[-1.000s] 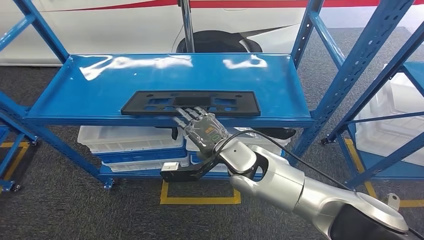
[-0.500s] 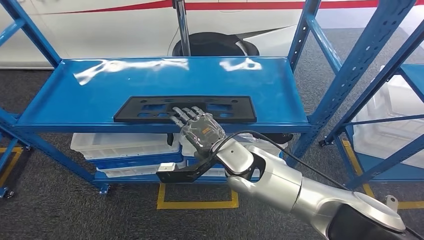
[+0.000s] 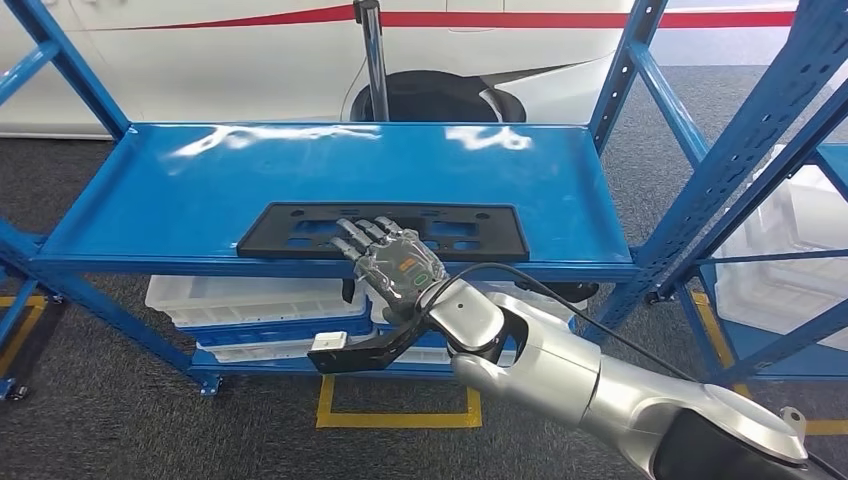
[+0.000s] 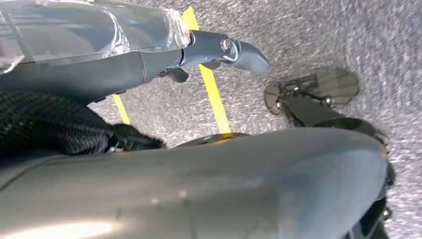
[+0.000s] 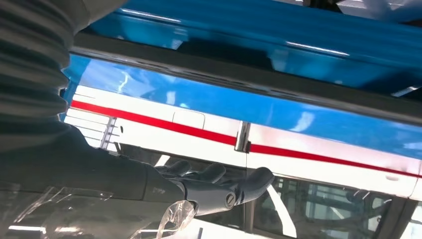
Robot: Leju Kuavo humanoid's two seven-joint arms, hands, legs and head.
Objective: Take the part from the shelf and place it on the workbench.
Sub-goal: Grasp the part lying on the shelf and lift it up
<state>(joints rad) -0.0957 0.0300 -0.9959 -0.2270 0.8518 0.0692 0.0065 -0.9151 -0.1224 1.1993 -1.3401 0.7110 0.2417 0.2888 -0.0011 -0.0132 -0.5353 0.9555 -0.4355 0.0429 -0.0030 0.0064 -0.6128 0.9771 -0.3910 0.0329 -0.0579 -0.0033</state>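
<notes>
Your right hand (image 3: 392, 262) lay spread, grasping nothing, over the part's (image 3: 300, 232) near edge; closing shallow risked it slipping off the shelf (image 3: 150, 190).

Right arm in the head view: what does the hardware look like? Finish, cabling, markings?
Right arm: glossy silver rounded shells with dark joints. A black cable loops from the forearm toward the wrist. A black bracket with a small white block juts from the wrist. Right hand: grey, clear back cover, small green marking, dark segmented fingers.
</notes>
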